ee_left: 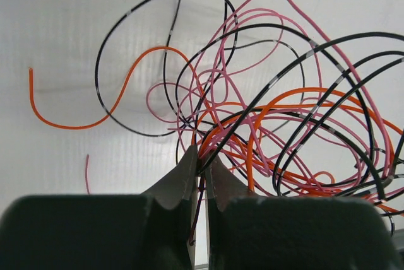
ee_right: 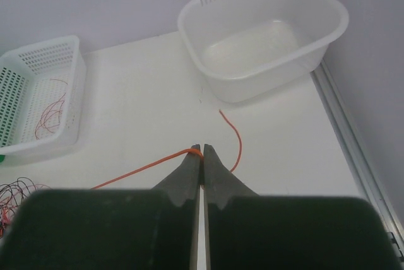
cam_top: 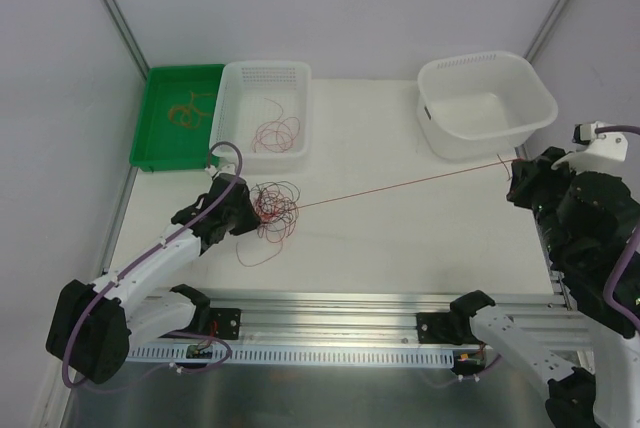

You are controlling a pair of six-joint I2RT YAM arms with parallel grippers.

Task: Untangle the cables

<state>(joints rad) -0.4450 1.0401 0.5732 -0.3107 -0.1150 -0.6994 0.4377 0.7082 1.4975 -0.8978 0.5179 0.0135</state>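
A tangle of thin red, black and orange cables (cam_top: 275, 210) lies on the table left of centre. My left gripper (cam_top: 247, 210) is shut on the tangle's edge; in the left wrist view its fingertips (ee_left: 202, 159) pinch several strands of the cables (ee_left: 278, 125). One red-orange cable (cam_top: 400, 185) runs taut from the tangle to my right gripper (cam_top: 515, 170), which is shut on it near its end. In the right wrist view the gripper (ee_right: 202, 151) pinches this cable (ee_right: 145, 168), and its free tail (ee_right: 235, 137) curls past the fingertips.
A green tray (cam_top: 178, 113) with orange-tan wires and a white perforated basket (cam_top: 265, 113) with red wires stand at the back left. A white tub (cam_top: 485, 103) stands at the back right, close to my right gripper. An aluminium rail (cam_top: 330, 313) runs along the near edge.
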